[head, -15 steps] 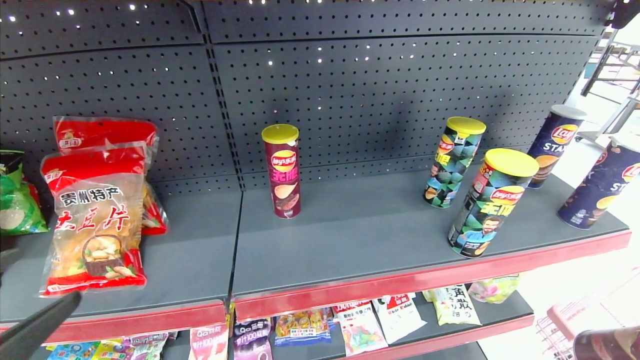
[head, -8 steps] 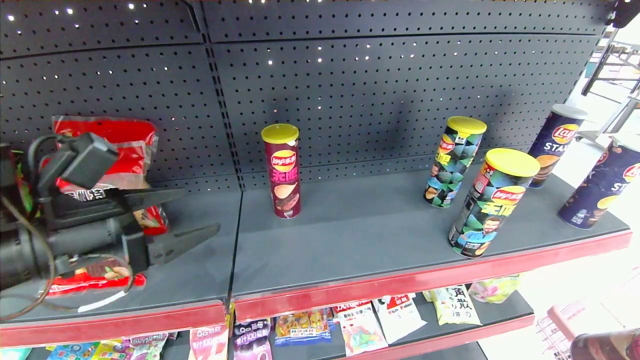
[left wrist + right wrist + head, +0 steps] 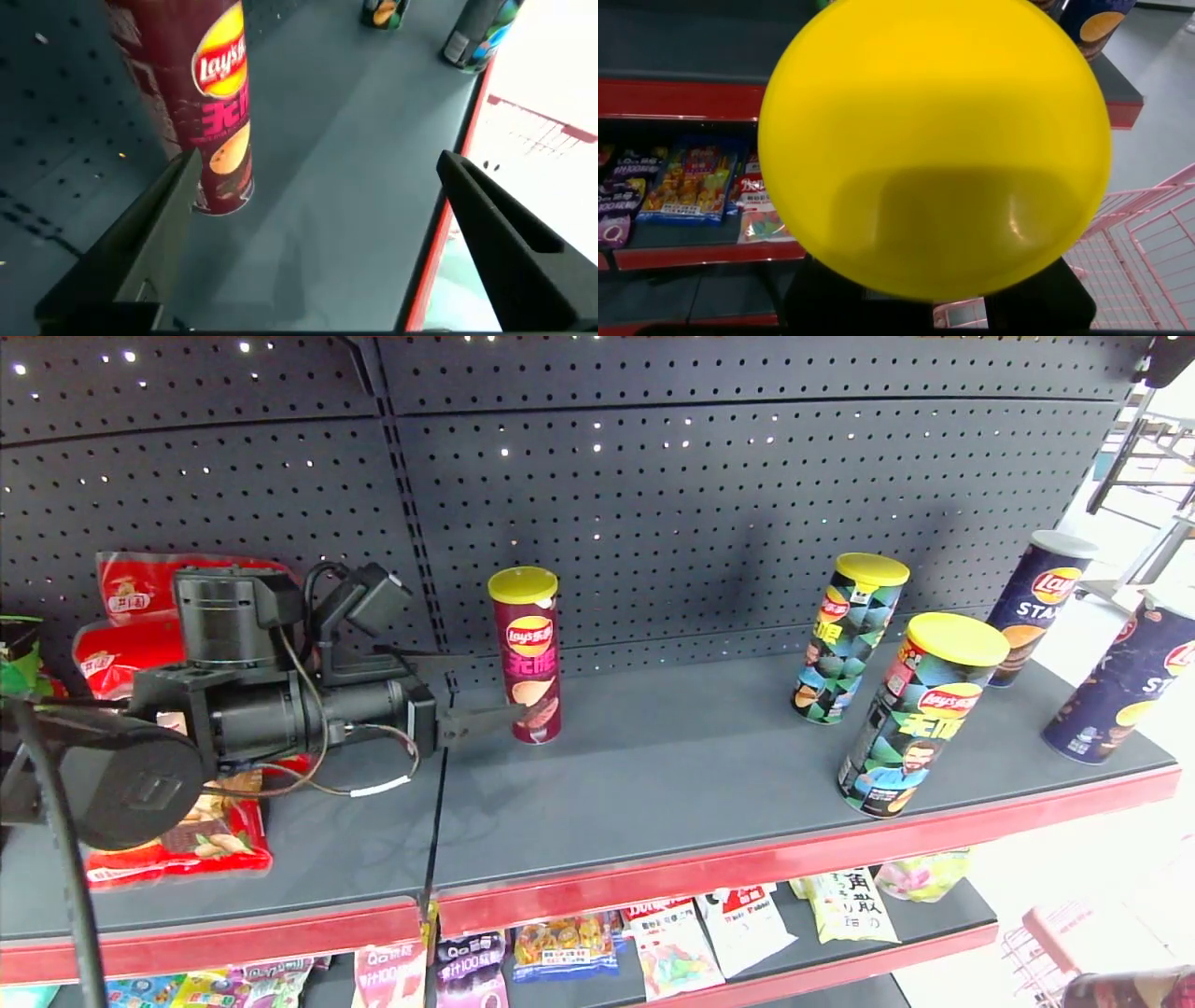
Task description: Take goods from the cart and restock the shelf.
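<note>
The left tool (image 3: 495, 689), jaws wide, is just beside the upright maroon cylindrical chip can with a yellow lid (image 3: 528, 658) on the grey shelf (image 3: 653, 784). Centre the can between the fingers before closing, or it may tip. The right tool (image 3: 934, 303) grips another yellow-lidded can (image 3: 934, 140).

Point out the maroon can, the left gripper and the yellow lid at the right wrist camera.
Maroon can (image 3: 529, 658): head view, on its label, mid-body.
Left gripper (image 3: 318, 163): left wrist view, midway between the open jaws.
Yellow lid (image 3: 934, 140): right wrist view, middle of its top.
</note>
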`<state>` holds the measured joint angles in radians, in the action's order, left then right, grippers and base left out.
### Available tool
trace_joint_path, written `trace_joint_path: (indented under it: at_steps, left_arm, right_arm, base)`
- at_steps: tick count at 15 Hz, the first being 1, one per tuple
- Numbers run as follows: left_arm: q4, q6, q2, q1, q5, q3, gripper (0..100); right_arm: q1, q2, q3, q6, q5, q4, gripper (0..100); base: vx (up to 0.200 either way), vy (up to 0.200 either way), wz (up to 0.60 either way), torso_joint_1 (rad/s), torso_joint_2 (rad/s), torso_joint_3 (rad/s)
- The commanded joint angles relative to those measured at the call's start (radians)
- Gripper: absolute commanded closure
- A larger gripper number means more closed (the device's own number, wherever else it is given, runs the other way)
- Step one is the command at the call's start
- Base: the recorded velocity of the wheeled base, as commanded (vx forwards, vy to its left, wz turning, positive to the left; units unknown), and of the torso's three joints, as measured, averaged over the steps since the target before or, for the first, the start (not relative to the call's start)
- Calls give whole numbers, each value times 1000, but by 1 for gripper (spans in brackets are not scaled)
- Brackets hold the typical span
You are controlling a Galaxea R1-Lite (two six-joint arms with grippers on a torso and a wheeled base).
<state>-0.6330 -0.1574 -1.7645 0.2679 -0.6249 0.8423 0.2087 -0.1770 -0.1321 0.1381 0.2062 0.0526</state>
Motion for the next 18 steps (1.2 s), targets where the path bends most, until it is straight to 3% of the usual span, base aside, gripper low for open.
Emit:
trace_joint_path:
  at_steps: [1,9,18]
  left_arm:
    - [1,-4,-55,5,1,17,0]
    - [-2,-5,-187,2,77,225,0]
    - [-7,-4,-273,-1,100,340,0]
  right_arm:
    - [-5,22,9,2,-1,0,100]
    - [-34,34,9,2,-1,0,100]
    - [-34,34,12,2,-1,1,100]
  base:
    - [0,0,0,0,0,0]
    - [0,0,0,0,0,0]
    - [0,0,0,0,0,0]
